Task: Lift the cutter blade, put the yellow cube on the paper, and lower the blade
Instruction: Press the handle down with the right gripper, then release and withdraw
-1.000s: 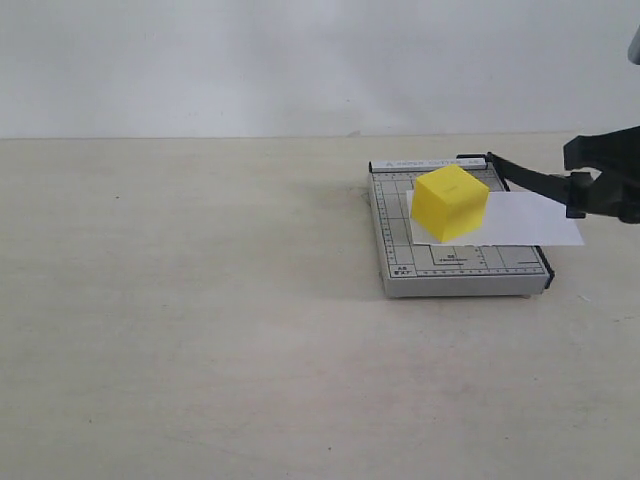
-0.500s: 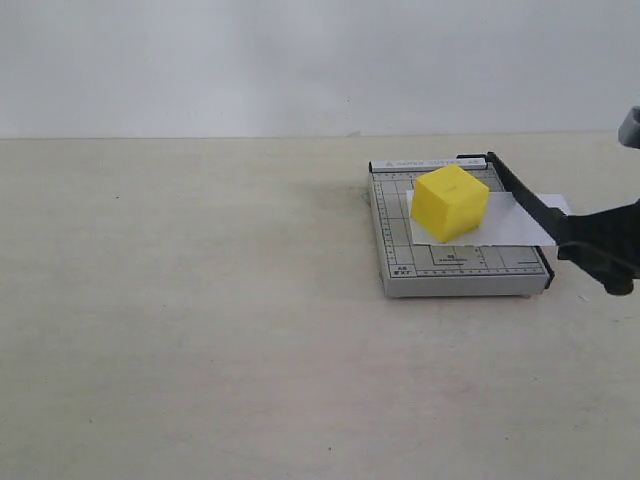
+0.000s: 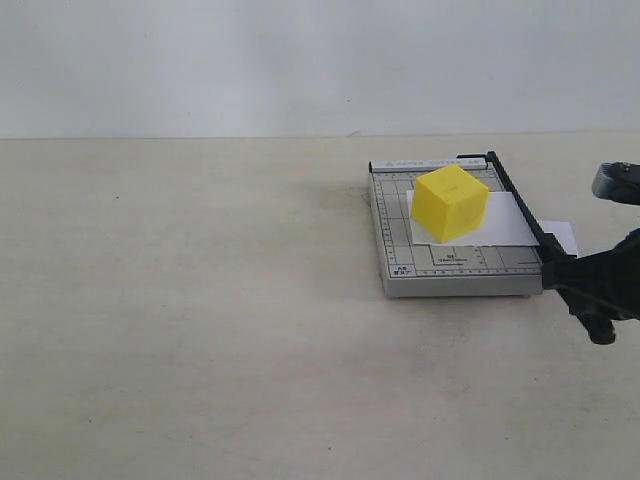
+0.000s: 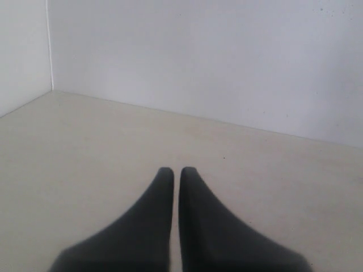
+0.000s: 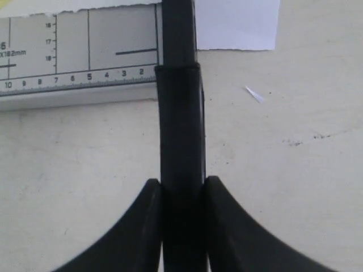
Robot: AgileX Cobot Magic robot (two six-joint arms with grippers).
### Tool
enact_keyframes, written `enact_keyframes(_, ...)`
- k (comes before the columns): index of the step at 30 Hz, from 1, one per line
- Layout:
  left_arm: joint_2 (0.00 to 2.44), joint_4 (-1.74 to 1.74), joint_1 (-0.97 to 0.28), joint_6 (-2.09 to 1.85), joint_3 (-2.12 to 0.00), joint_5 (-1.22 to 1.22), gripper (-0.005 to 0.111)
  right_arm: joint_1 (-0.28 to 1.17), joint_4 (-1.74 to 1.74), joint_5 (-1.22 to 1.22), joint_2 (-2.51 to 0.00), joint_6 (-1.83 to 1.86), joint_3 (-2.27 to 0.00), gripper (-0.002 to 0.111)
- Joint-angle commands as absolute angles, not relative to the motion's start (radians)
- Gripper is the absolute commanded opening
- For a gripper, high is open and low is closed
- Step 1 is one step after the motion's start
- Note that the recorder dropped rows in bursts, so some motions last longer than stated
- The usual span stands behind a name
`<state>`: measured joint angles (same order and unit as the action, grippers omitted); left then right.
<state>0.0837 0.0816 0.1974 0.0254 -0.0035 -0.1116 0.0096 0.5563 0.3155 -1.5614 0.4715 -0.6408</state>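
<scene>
1. Black lever, the cutter blade (image 3: 520, 205): its long axis runs in the exterior view from the hinge at about 11 o'clock to the thick handle at about 5 o'clock, lying along the 3 o'clock edge of the grey cutter base (image 3: 400, 250).
2. Right jaws: closed on the handle end of the cutter blade (image 5: 180, 124), one finger pressed to each flank, with the handle pointing straight out between them toward the base (image 5: 74, 56).
3. Left jaws: nearly together with only a thin slit between, holding nothing, facing bare worktop (image 4: 85, 147) and a pale wall. They do not appear in the exterior view.
4. Yellow cube (image 3: 450, 203): sits on the paper (image 3: 500, 225) atop the base, at about 10 o'clock from my right jaws and just clear of the blade line.
5. Paper, far portion: a white strip (image 5: 235, 22) shows beyond the blade, on the side away from the cube.
6. Blade height, as a judgement: it looks down or very nearly down. I cannot tell from these views whether it is fully seated.
7. Controlling relation: the handle lies in line with my right jaws, so I judge the final press should go straight down. Any retreat after that should go up off the handle, once the jaws open.
8. Nearer arm: the right, already on the handle.
</scene>
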Motion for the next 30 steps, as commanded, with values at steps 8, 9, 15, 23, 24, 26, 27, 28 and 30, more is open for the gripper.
enact_keyframes(8,0.078,0.089,0.199,0.038,0.000,-0.101,0.004,0.012,0.598,0.409,-1.595,0.487,-0.618,0.004)
enact_keyframes(9,0.078,0.089,0.199,0.038,0.000,-0.101,0.004,0.012,0.598,0.409,-1.595,0.487,-0.618,0.008)
enact_keyframes(15,0.078,0.089,0.199,0.038,0.000,-0.101,0.004,0.012,0.598,0.394,-1.595,0.484,-0.618,0.049)
enact_keyframes(23,0.078,0.089,0.199,0.038,0.000,-0.101,0.004,0.010,0.582,0.426,-1.518,0.486,-0.679,0.054)
enact_keyframes(24,0.078,0.089,0.199,0.038,0.000,-0.101,0.004,0.010,0.566,0.446,-1.497,0.486,-0.695,0.054)
enact_keyframes(26,0.078,0.089,0.199,0.038,0.000,-0.101,0.004,0.010,0.533,0.554,-1.408,0.453,-0.761,0.054)
enact_keyframes(27,0.078,0.089,0.199,0.038,0.000,-0.101,0.004,0.010,0.508,0.646,-1.334,0.402,-0.810,0.054)
enact_keyframes(28,0.078,0.089,0.199,0.038,0.000,-0.101,0.004,0.010,0.500,0.676,-1.304,0.382,-0.825,0.054)
enact_keyframes(30,0.078,0.089,0.199,0.038,0.000,-0.101,0.004,0.010,0.453,0.721,-1.185,0.311,-0.849,0.051)
